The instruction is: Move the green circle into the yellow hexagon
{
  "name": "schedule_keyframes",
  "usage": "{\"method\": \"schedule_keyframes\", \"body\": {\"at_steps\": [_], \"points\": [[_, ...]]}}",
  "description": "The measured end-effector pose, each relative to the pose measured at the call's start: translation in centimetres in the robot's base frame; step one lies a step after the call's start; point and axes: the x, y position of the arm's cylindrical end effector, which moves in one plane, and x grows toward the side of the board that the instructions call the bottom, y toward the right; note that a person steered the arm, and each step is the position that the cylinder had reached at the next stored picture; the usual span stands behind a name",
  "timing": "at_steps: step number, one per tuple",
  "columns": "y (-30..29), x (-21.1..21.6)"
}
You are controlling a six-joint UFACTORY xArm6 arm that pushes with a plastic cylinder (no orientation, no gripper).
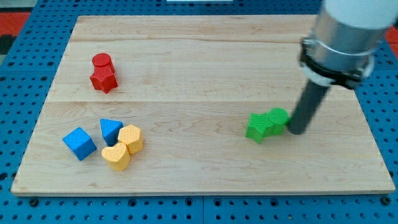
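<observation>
The green circle (279,117) lies right of centre on the wooden board, touching a green star (259,127) on its left. My tip (296,130) is down on the board right against the green circle's right side. The yellow hexagon (131,138) lies far to the left near the view's bottom, touching a yellow heart (116,156).
A blue triangle (110,130) touches the yellow hexagon's left side, with a blue cube (79,143) further left. A red circle (101,61) and a red star (104,79) lie together at the upper left. The board's edge (205,188) runs along the bottom.
</observation>
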Motion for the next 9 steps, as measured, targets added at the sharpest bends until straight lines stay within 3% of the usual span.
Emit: {"method": "schedule_keyframes", "body": {"at_steps": [1, 3, 4, 6, 9], "points": [[-3.7, -0.7], [-3.4, -7.9], [-6.2, -7.9], [-9.3, -4.1], [-6.2, -0.2]]}}
